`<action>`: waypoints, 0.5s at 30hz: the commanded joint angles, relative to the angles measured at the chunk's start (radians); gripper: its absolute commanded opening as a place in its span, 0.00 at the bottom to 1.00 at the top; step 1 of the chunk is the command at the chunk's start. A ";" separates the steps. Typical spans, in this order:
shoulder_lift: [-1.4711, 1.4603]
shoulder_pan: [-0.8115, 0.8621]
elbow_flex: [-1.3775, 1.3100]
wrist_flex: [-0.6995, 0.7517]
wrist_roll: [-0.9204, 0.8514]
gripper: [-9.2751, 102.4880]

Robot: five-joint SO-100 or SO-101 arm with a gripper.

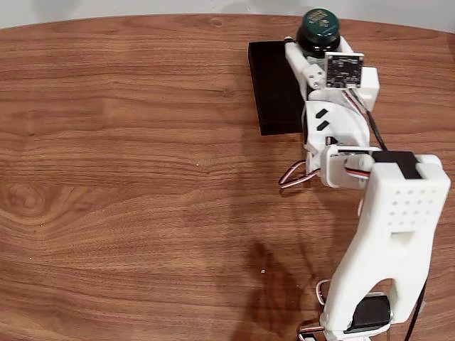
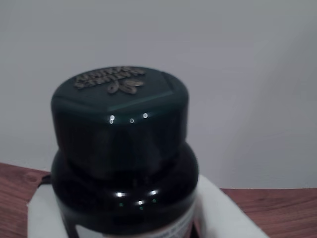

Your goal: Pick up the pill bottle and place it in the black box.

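Now my gripper (image 1: 318, 48) holds the pill bottle (image 1: 318, 30) over the black box (image 1: 274, 89); next I should lower and release.

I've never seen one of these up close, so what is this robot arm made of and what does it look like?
In the fixed view the arm is chunky white plastic, with a grid of small holes on its big segment. Black motor blocks sit at the joints, thin red, white and black cables loop beside them, and a small bare circuit board rides near the gripper.

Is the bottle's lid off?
No, in the wrist view the green cap sits on top of the pill bottle.
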 commanded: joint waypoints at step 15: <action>-0.212 -0.018 -0.298 -0.041 0.023 0.19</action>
